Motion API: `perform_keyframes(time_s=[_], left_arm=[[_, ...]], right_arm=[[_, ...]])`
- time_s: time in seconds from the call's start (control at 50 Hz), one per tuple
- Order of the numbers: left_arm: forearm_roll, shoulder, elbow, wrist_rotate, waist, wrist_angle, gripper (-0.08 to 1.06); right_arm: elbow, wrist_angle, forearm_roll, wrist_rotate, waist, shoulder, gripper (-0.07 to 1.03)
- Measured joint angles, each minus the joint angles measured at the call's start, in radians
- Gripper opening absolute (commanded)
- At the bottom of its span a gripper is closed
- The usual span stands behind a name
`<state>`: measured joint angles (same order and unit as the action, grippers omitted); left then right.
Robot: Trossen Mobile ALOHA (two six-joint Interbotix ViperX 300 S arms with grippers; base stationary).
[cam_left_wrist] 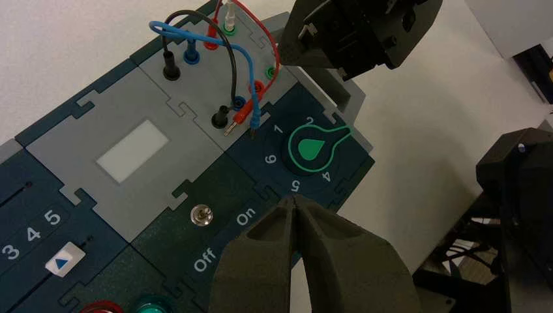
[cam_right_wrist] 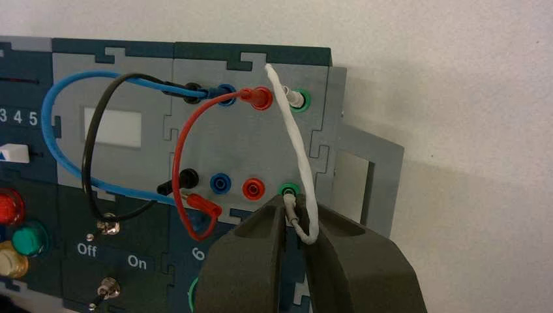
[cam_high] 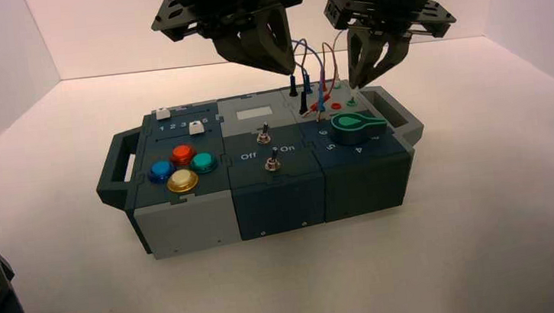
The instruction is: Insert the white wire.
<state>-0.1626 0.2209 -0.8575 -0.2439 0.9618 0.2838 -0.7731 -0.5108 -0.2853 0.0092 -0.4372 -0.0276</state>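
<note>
Left gripper (cam_left_wrist: 293,199), tips together, hangs at 12 o'clock; right gripper (cam_right_wrist: 291,207), clamped on the white jumper wire (cam_right_wrist: 298,147) at 2 o'clock, has 1 plug at the near green socket (cam_right_wrist: 282,189), seating unclear, the other end already in.

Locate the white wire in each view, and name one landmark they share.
High view: right of centre near the top, arching up beside the right gripper.
Left wrist view: top, its plug end at the green-ringed socket; the rest is mostly hidden.
Right wrist view: right of centre, the white wire running down to the gripper.
Shared landmark: the red wire.
</note>
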Motion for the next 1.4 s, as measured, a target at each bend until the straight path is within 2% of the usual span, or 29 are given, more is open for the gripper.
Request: perform_keyframes(time_s=[0.64,0.86,0.98,1.14,1.2,1.4], left_arm=[[0.0,-0.008,0.005,0.002,0.002,0.0,-0.03],[0.002,-0.008,0.005,0.003,-0.002,0.0,-0.03],[0.006,-0.008,0.005,0.006,-0.012,-0.002,-0.03],[0.012,0.0,0.002,0.009,-0.041,0.0,-0.03],[0.015,0.006,-0.002,0.009,-0.048,-0.002,-0.03],[0.018,0.035,-0.006,0.014,-0.072,0.0,-0.03]], right_arm=[[0.029,0.017,0.002,0.002,-0.04,0.071,-0.02],[0.028,0.02,0.011,-0.011,-0.04,0.067,-0.02],[0.025,0.023,0.035,-0.012,-0.046,0.054,0.1],[0.011,0.021,0.072,-0.012,-0.055,0.015,0.16],[0.012,0.014,0.074,-0.014,-0.058,0.0,0.24],[0.006,-0.017,0.081,-0.015,-0.064,-0.026,0.32]])
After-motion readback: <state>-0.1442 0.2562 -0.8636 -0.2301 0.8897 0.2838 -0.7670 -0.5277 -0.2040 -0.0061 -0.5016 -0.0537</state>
